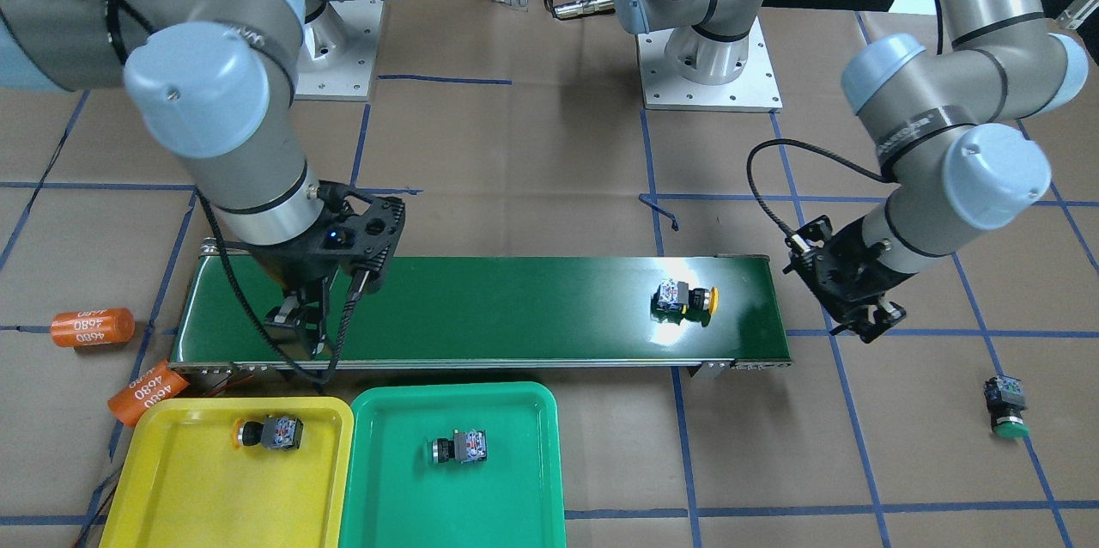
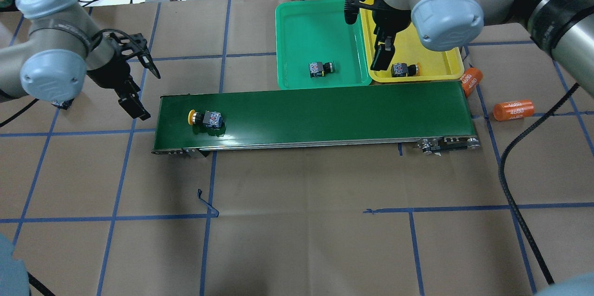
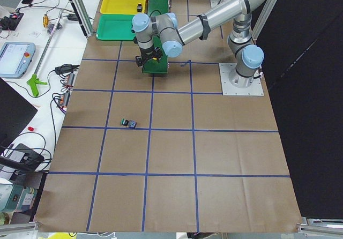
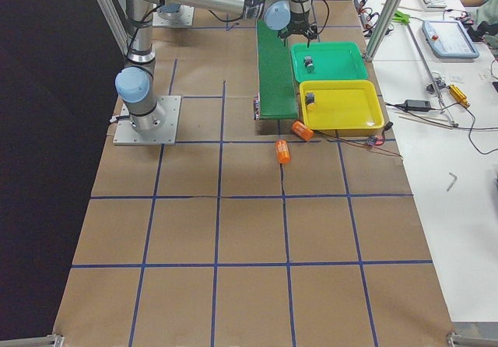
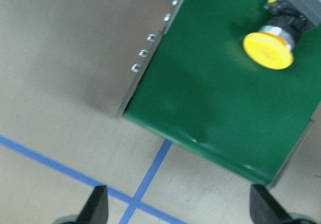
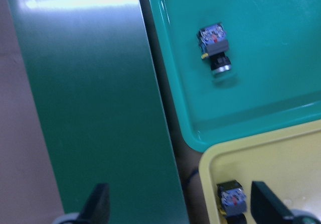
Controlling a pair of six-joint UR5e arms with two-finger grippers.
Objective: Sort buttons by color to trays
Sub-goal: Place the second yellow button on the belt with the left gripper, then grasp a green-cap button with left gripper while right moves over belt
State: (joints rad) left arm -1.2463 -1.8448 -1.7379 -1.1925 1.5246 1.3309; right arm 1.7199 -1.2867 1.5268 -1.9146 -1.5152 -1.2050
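A yellow button [image 2: 204,118] lies on its side on the conveyor's left end; it also shows in the left wrist view [image 5: 271,45]. My left gripper [image 2: 152,95] is open and empty, just beyond that belt end. A green button [image 1: 1004,404] lies on the bare table further out. The green tray [image 2: 301,22] holds a green button [image 2: 321,68]. The yellow tray [image 2: 441,61] holds a yellow button [image 2: 403,69]. My right gripper [image 2: 364,45] is open and empty, above the border of the two trays and the belt edge.
The long dark-green conveyor belt [image 2: 325,110] runs in front of the trays. Two orange cylinders marked 4680 [image 2: 513,110] [image 2: 469,81] lie by its right end. Both arm bases [image 1: 708,58] stand at the robot side. Cables and tools lie beyond the trays.
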